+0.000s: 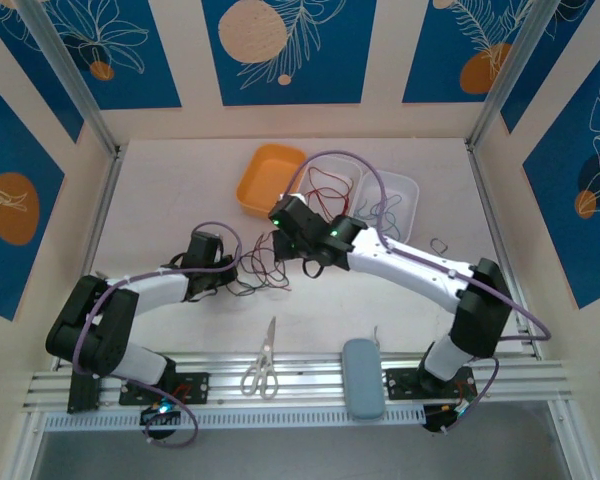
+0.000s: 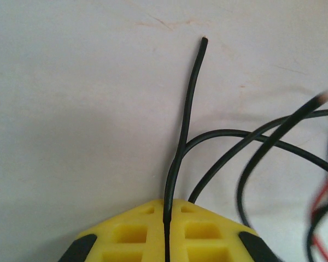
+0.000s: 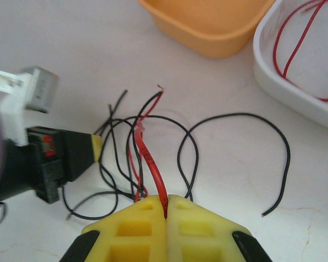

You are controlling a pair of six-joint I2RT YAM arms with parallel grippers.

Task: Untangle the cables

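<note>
**White table in a blue-panelled booth: both grippers pinched on wires**

A white table [image 1: 180, 190] sits between cream walls hung with blue leaf-print panels [image 1: 285, 50]. At the near edge an aluminium rail [image 1: 310, 392] carries the two arm bases. A pair of scissors [image 1: 263, 372] lies across it, blades pointing away, and a grey-blue case [image 1: 363, 378] is just to their right.

Farther in, at mid-table, the cables [image 1: 265, 268] lie in a loose knot of red and black between the two wrists. The left gripper [image 2: 167, 210] has its yellow fingers pressed together on a black cable [image 2: 183, 136], whose free end rises straight away from the tips. More black loops curve off to the right. The right gripper [image 3: 167, 204] is likewise clamped on a red cable [image 3: 150, 164], which runs up into the tangle. Just beside it, a separate black loop [image 3: 246, 117] lies flat on the table.

Beyond the tangle stand three containers side by side. The orange tub [image 1: 270, 180] on the left shows a plain orange floor. The white tub [image 1: 405, 185] in the middle holds more thin wires, all red, curled inside it, and the white one on the right holds blue-grey ones.
</note>
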